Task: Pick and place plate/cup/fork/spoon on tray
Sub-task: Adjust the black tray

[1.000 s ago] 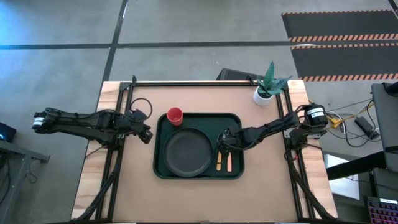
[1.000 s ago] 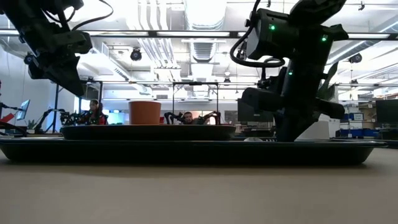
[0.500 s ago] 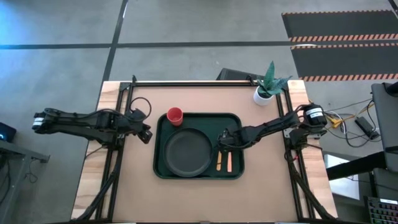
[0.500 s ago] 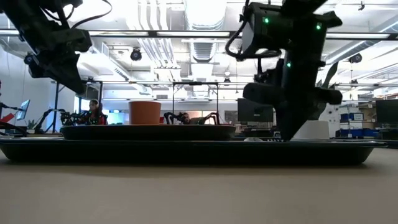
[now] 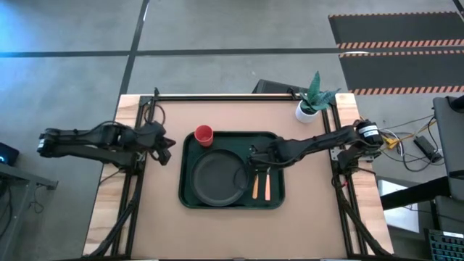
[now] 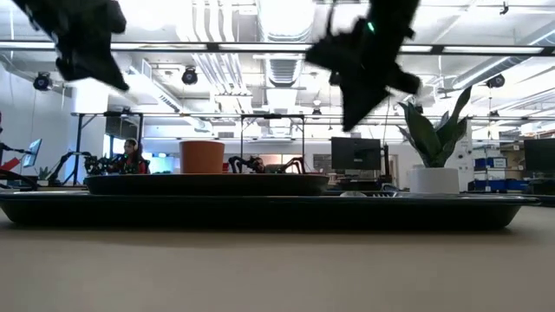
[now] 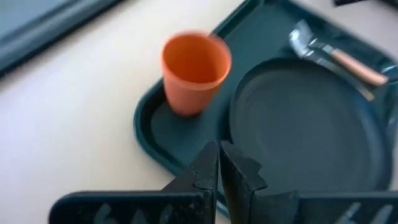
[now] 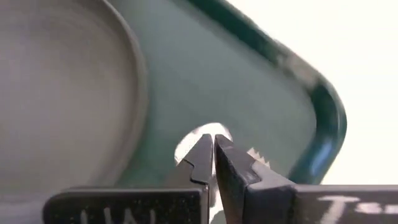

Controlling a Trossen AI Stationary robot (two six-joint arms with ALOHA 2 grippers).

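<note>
The dark green tray (image 5: pixel 274 141) lies mid-table. On it are the round dark plate (image 5: pixel 217 176), the red cup (image 5: pixel 204 135) upright at the far left corner, and two orange-handled utensils side by side (image 5: pixel 255 185) (image 5: pixel 267 185), right of the plate. The right one is the fork and the left one the spoon. My right gripper (image 5: pixel 251 154) is shut and empty, raised above the utensils' metal ends (image 8: pixel 200 133). My left gripper (image 5: pixel 167 142) is shut and empty, raised left of the tray, near the cup (image 7: pixel 196 71).
A white pot with a green plant (image 5: pixel 310 105) stands at the table's far right. Black rails (image 5: pixel 138 181) run along the left and right sides. Bare tabletop lies near the front edge (image 5: pixel 232 228).
My right gripper has risen from the tray beside the utensils and gone a little toward the table's left and far edge. My left gripper has also risen and gone a little toward the far edge. The utensils stay on the tray.
</note>
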